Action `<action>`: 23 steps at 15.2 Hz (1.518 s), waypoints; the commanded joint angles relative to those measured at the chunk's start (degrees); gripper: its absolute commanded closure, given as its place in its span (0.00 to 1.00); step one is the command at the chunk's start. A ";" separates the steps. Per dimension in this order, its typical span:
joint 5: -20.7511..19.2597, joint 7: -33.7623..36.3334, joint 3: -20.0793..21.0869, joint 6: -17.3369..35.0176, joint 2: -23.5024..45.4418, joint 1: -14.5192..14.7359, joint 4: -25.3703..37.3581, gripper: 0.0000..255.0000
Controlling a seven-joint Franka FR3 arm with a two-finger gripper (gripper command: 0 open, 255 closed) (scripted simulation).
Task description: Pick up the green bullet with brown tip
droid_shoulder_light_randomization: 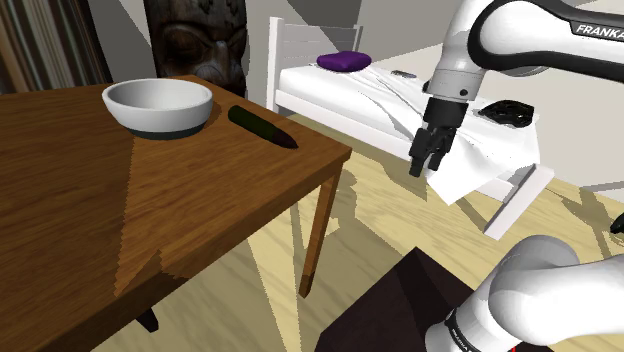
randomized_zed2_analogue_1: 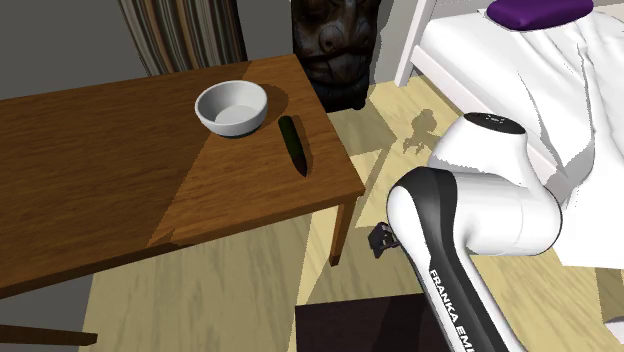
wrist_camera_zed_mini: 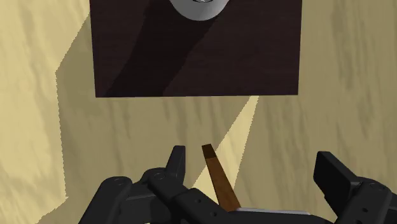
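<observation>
The bullet [droid_shoulder_light_randomization: 262, 126] is a dark green stick with a darker brownish tip. It lies flat on the wooden table [droid_shoulder_light_randomization: 100, 210] near its corner, beside a white bowl [droid_shoulder_light_randomization: 158, 105]. The second exterior view has the bullet [randomized_zed2_analogue_1: 293, 144] to the right of the bowl [randomized_zed2_analogue_1: 232, 107]. My gripper [droid_shoulder_light_randomization: 428, 168] hangs in the air off the table, to the shoulder view's right of the bullet, pointing down at the floor. In the wrist view my gripper [wrist_camera_zed_mini: 251, 158] is open, with nothing between the fingers [wrist_camera_zed_mini: 175, 164].
A white bed [droid_shoulder_light_randomization: 350, 95] with a purple pillow [droid_shoulder_light_randomization: 343, 61] stands behind the gripper. A dark carved figure [droid_shoulder_light_randomization: 195, 40] rises behind the table. Under the hand are the dark stand [wrist_camera_zed_mini: 197, 48], the pale wood floor [wrist_camera_zed_mini: 38, 95] and a table leg [wrist_camera_zed_mini: 217, 181].
</observation>
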 commanded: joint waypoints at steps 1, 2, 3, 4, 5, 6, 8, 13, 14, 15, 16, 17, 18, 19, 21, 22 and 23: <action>0.00 0.00 0.00 0.00 0.00 0.00 0.00 0.00; 0.64 0.22 0.40 1.18 1.77 0.43 0.95 0.00; 1.26 0.43 0.79 2.32 3.55 0.85 1.97 0.00; 1.85 0.62 1.17 3.40 5.34 1.26 3.05 0.00; 2.41 0.81 1.54 4.43 7.14 1.65 4.19 0.00; 2.94 0.98 1.90 5.40 8.94 2.04 5.39 0.00; 3.93 1.31 2.59 7.19 12.55 2.77 7.99 0.00; 5.97 2.09 4.25 10.67 21.61 4.38 15.55 0.00; 6.30 2.25 4.56 11.19 23.43 4.67 17.24 0.00; 6.61 2.42 4.86 11.67 25.25 4.95 19.01 0.00; 6.89 2.59 5.17 12.08 27.08 5.22 20.84 0.00; 7.14 2.77 5.47 12.44 28.92 5.49 22.73 0.00; 7.36 2.95 5.76 12.74 30.77 5.75 24.70 0.00; 7.56 3.15 6.06 12.98 32.63 6.01 26.74 0.00; 7.88 3.58 6.62 13.28 36.39 6.52 31.05 0.00; 7.99 3.81 6.89 13.34 38.30 6.78 33.33 0.00; 8.08 4.05 7.16 13.34 40.23 7.04 35.70 0.00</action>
